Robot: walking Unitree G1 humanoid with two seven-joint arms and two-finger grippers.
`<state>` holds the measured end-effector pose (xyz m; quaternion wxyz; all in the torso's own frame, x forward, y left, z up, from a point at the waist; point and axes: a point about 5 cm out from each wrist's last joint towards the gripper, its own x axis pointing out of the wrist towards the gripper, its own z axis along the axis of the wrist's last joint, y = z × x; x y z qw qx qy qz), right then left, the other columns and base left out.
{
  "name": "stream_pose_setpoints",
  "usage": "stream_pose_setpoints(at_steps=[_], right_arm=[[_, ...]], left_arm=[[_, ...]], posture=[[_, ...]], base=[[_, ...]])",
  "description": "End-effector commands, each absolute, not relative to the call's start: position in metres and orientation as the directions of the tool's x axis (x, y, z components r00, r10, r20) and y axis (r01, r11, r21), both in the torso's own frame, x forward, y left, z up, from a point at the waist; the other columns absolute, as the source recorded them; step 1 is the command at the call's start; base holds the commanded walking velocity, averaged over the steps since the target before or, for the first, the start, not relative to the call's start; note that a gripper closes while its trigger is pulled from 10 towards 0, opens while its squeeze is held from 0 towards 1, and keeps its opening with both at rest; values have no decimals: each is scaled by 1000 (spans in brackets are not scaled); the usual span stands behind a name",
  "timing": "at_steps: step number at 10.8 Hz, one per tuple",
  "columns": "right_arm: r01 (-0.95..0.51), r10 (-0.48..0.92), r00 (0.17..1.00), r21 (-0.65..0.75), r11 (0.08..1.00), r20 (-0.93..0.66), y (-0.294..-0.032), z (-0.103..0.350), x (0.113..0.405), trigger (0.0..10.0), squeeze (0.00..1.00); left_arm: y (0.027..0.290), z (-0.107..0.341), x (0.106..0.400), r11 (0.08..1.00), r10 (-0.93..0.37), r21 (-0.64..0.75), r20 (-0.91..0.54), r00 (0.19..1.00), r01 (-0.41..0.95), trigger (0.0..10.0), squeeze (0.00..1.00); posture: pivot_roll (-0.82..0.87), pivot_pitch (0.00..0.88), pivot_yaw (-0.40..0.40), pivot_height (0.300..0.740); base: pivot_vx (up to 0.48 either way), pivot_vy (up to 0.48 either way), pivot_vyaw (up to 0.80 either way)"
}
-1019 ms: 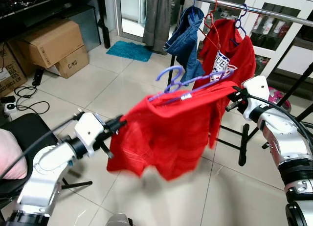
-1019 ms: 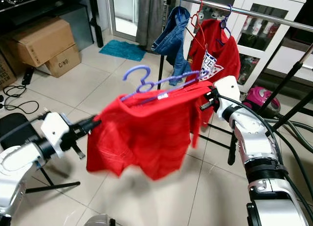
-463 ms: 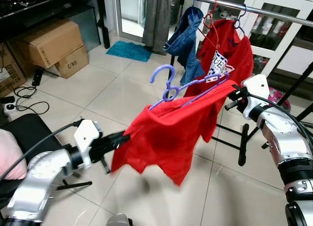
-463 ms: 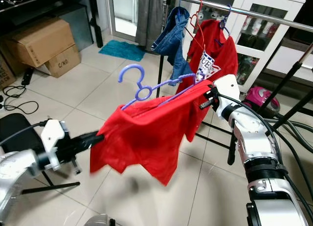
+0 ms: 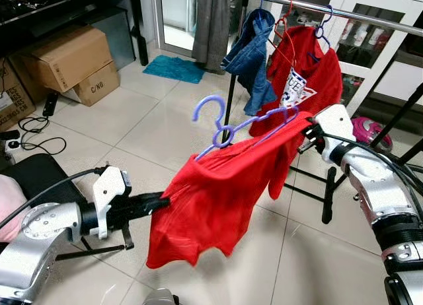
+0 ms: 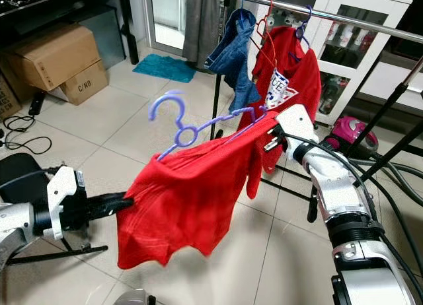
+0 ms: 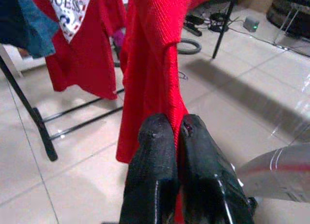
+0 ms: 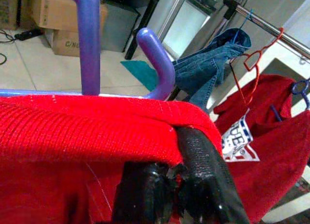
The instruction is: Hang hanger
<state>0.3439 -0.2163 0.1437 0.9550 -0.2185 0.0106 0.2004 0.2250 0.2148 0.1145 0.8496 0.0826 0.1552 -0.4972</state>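
Pinching red shirt [image 5: 218, 193] on purple hanger [image 5: 228, 123]: left gripper [image 5: 162, 201], right gripper [image 5: 305, 130]; rail [image 5: 344, 13] beyond, crowded.

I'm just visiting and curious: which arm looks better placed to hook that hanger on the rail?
Probably the right gripper: it grips the shirt beside the hanger, nearest the rail. The left gripper holds the hem low.

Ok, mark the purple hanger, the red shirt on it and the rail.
purple hanger [image 5: 213, 111]: left eye view, its hook.
red shirt [image 5: 211, 193]: left eye view, middle of the cloth.
rail [image 5: 370, 16]: left eye view, bare bar.
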Motion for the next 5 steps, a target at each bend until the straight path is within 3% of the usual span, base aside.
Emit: stream_pose_setpoints(at_steps=[1, 3, 5], right_arm=[[-116, 142, 989, -420, 900, 29, -265, 181, 350, 0, 0], [-155, 188, 981, -396, 905, 46, -258, 183, 350, 0, 0], [-188, 225, 973, -387, 903, 52, -248, 183, 351, 0, 0]], left_arm=[[248, 97, 213, 586, -727, -107, -508, 463, 803, 0, 0], [250, 106, 219, 648, -729, -226, -461, 506, 728, 0, 0], [248, 109, 215, 614, -757, -321, -497, 424, 721, 0, 0]], posture=[[85, 0, -39, 740], [88, 0, -41, 740], [88, 0, -41, 740]], base=[[0, 0, 0], [0, 0, 0], [0, 0, 0]])
